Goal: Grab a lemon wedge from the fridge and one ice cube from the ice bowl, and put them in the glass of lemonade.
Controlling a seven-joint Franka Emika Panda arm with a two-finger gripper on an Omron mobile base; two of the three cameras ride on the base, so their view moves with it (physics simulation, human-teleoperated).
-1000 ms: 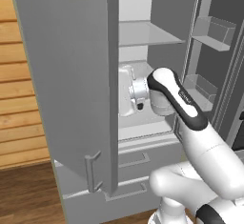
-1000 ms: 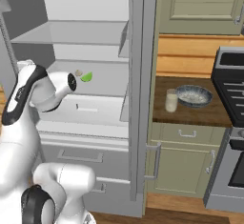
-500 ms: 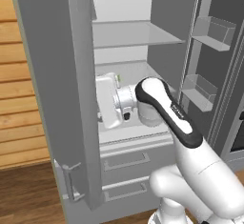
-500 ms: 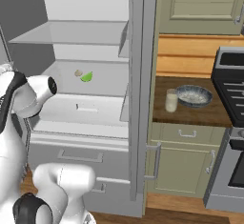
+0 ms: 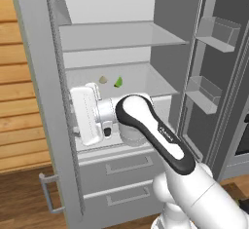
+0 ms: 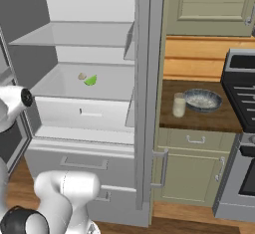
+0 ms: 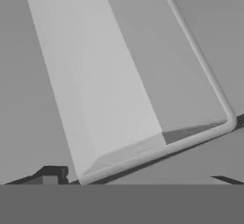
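Observation:
The grey fridge [image 5: 32, 84] stands with both doors open. On its pale inner ledge lies the small yellow-green lemon wedge [image 5: 118, 82] [image 6: 90, 80], beside a small beige lump [image 5: 103, 80]. My gripper [image 5: 78, 117] is low in front of that ledge, turned left against the inside of the left door, well below and left of the wedge. Its dark fingertips [image 7: 50, 173] stand far apart, open and holding nothing. The glass of lemonade [image 6: 179, 104] stands on the brown counter right of the fridge, with the speckled ice bowl [image 6: 202, 100] just right of it.
The right fridge door [image 6: 149, 103] stands edge-on between the fridge interior and the counter. Door racks [image 5: 212, 32] line its inner side. Two drawers [image 5: 121, 177] sit below the ledge. A dark stove [image 6: 241, 128] borders the counter on the right.
The left fridge door has swung wider open to the left, with my hand moving left along with it. The wedge now shows in the left base view.

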